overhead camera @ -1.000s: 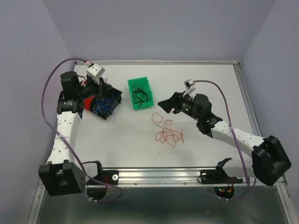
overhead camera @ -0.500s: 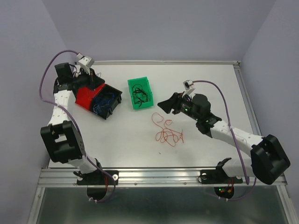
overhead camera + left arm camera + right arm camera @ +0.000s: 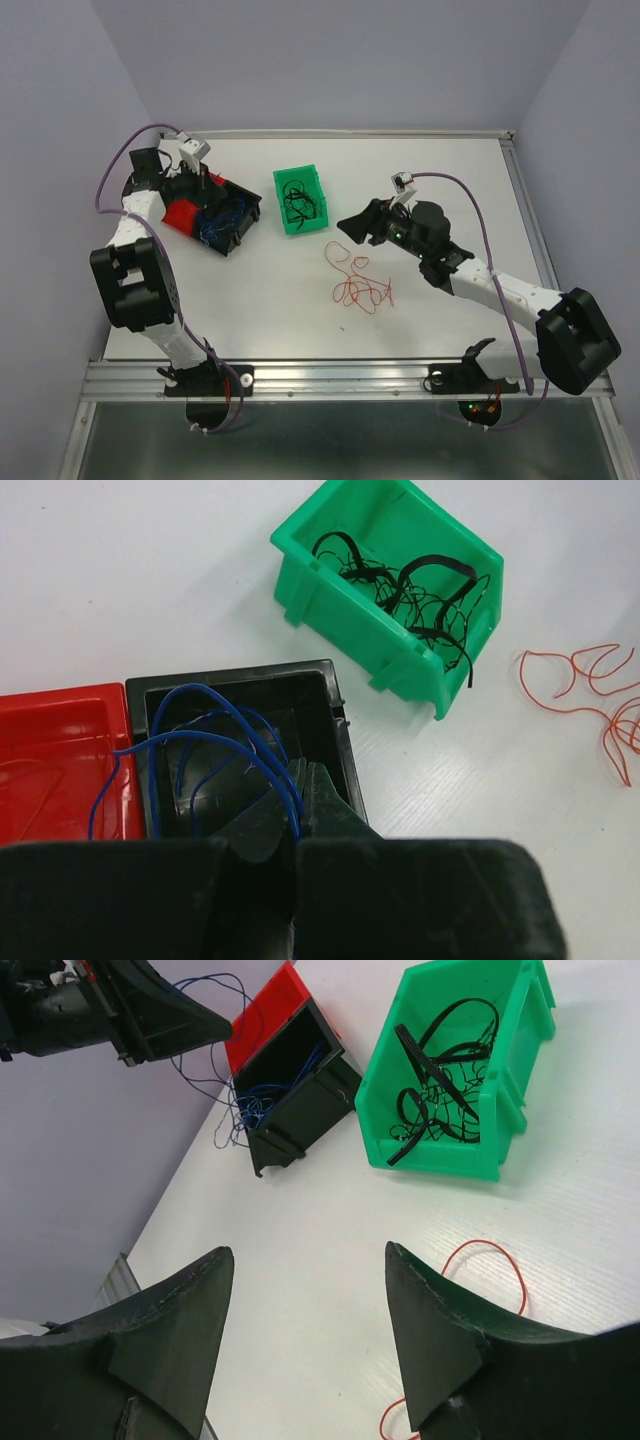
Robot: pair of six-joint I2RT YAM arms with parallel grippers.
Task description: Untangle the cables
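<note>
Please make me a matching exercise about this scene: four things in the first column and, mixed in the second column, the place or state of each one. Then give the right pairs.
Column one
1. blue cables
2. black cables
3. red cables
4. right gripper

Column two
A. loose on the table
B. open, holding nothing
C. in the green bin
D. mostly in the black bin

Right pairs: 1-D, 2-C, 3-A, 4-B
</note>
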